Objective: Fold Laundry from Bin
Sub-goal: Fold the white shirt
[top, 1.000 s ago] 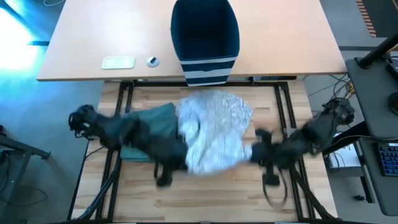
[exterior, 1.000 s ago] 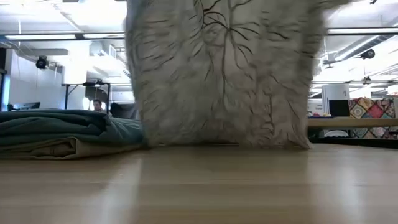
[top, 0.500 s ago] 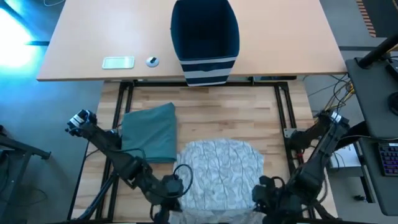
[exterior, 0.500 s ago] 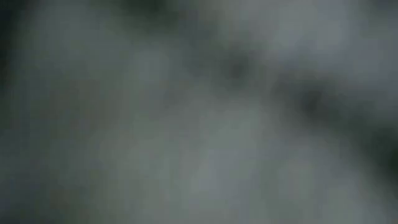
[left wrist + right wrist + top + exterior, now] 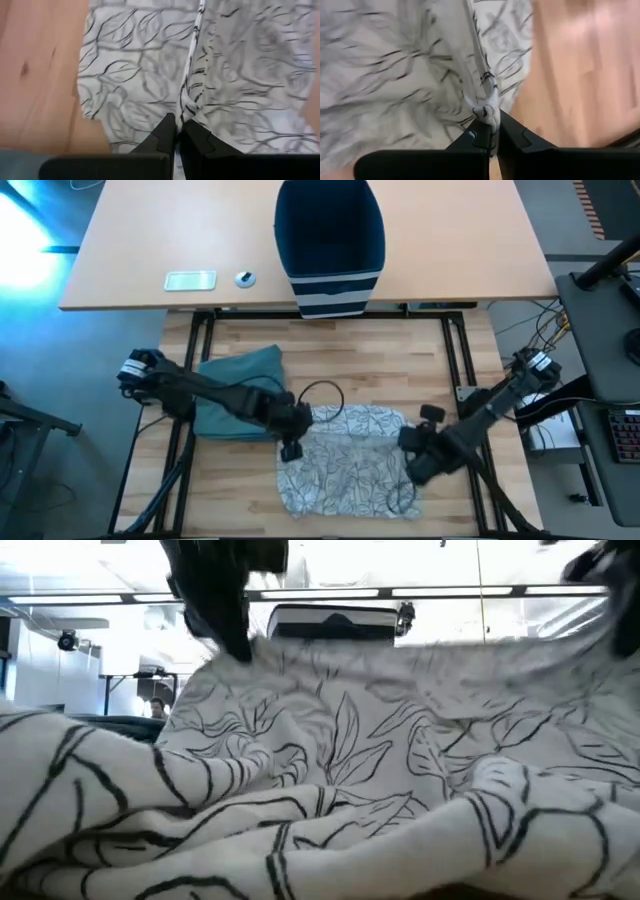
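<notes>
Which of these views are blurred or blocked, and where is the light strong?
High view: sharp, with a strong blue glow at its upper left corner. Low view: the leaf-print cloth fills most of the picture, very near and soft; the ceiling lights behind are bright. Right wrist view: the cloth and table are smeared by motion. Left wrist view: clearer, only slightly soft.

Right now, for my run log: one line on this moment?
left tool: shut on leaf-print cloth | right tool: shut on same cloth | teal garment: folded, left | bin: behind
</notes>
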Action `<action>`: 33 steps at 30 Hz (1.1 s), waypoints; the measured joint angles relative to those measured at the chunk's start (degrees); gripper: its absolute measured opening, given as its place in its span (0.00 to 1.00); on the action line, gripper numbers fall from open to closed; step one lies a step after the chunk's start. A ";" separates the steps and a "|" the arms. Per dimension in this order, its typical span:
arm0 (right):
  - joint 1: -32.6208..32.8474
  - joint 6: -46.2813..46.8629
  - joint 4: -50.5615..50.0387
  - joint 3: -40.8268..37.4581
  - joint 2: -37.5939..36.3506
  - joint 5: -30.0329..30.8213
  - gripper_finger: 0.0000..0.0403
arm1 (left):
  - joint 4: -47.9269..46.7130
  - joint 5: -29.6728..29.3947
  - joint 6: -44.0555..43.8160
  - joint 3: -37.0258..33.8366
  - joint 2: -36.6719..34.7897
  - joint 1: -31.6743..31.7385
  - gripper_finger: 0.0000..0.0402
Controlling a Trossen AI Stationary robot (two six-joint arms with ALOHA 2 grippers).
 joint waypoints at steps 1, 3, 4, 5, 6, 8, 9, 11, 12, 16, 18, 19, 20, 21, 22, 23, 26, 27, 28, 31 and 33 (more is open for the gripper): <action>-1.74 -1.71 1.30 -1.91 -0.44 0.75 0.02 | 0.69 0.81 0.68 -1.16 0.00 1.51 0.00; -5.25 -5.07 3.34 -5.58 -1.31 2.29 0.02 | 1.25 2.06 1.61 -3.28 0.00 4.15 0.00; -7.17 -6.95 4.56 -7.22 -1.54 2.60 0.02 | 2.04 2.15 1.97 -4.31 0.00 5.41 0.00; -9.04 -8.80 6.07 -8.88 -1.64 2.62 0.02 | 3.46 2.19 2.15 -5.46 0.00 6.59 0.00; -10.90 -10.68 7.65 -10.28 -1.65 2.54 0.02 | 4.73 2.49 2.24 -6.53 0.00 7.66 0.00; -14.44 -14.13 11.11 -12.53 -1.76 2.42 0.02 | 5.96 2.65 2.35 -8.11 0.00 9.70 0.00; -16.02 -15.95 12.99 -13.50 -1.83 2.20 0.02 | 6.78 2.66 2.44 -8.69 0.00 10.49 0.00; -18.67 -18.95 16.49 -15.43 -1.74 1.95 0.02 | 9.02 2.66 2.59 -9.77 0.12 11.75 0.00; -19.80 -19.84 17.96 -16.21 -1.67 2.02 0.02 | 9.40 2.55 2.60 -10.22 0.30 12.29 0.00; -23.70 -21.41 21.94 -18.63 -1.67 1.95 0.03 | 9.37 -0.73 3.78 -10.49 2.72 13.52 0.01; -24.93 -21.98 21.79 -18.86 -1.67 1.50 0.05 | 9.33 -1.19 4.94 -10.29 4.16 13.91 0.04; -25.50 -22.01 21.60 -18.86 -1.67 0.87 0.08 | 8.86 -1.24 5.19 -10.08 4.65 14.11 0.06; -26.02 -21.99 21.20 -18.80 -1.67 0.01 0.11 | 7.69 -1.25 5.24 -9.80 5.02 14.30 0.09; -26.40 -21.99 20.53 -18.53 -1.69 -0.83 0.15 | 6.16 -1.26 5.18 -9.21 5.27 14.44 0.12; -26.60 -21.98 19.56 -18.06 -1.71 -1.13 0.19 | 4.40 -1.27 5.17 -8.21 5.27 14.49 0.15; -26.59 -21.92 17.91 -17.24 -1.71 -0.84 0.24 | 2.40 -1.28 5.18 -7.05 5.18 14.51 0.19; -26.33 -20.63 11.81 -14.22 -1.82 0.27 0.37 | -6.61 -0.54 5.18 -2.51 4.66 13.61 0.31; -25.64 -19.84 9.89 -13.15 -1.95 -0.63 0.41 | -9.17 0.37 4.92 -0.98 4.41 12.69 0.35; -24.67 -19.02 9.02 -12.30 -2.30 -2.38 0.44 | -11.38 1.26 3.97 0.56 4.14 11.33 0.38; -18.90 -14.89 10.70 -10.82 -3.91 -6.81 0.50 | -11.47 3.08 0.01 2.91 2.98 4.81 0.46; -14.37 -9.23 11.04 -10.75 -4.39 -7.42 0.51 | -8.10 3.09 -3.81 2.93 2.73 -0.65 0.49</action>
